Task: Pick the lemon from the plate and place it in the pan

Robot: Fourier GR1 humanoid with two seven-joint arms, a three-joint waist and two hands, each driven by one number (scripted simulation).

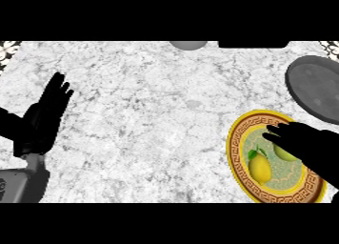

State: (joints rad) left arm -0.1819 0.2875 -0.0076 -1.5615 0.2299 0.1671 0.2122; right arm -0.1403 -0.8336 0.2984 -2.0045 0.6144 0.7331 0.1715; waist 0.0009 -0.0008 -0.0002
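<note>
A gold-rimmed patterned plate (pixel 237 143) lies at the lower right. On it shows a yellow lemon (pixel 260 167) with a green leaf, uncovered, left of my right hand. A second yellow-green rounded shape (pixel 284 154) peeks out from under that hand's fingers; I cannot tell what it is. My right hand (pixel 309 143) hovers over the plate's right half, fingers stretched toward the left, open, hiding part of the plate. The dark grey round pan (pixel 320 88) sits beyond the plate at the right edge. My left hand (pixel 42 119) rests open at the left, fingers up.
A grey rounded object (pixel 188 45) and a black block (pixel 253 44) sit at the counter's far edge. Patterned tiles (pixel 2 52) show at the far corners. The marble counter (pixel 151 124) stretches between the two hands.
</note>
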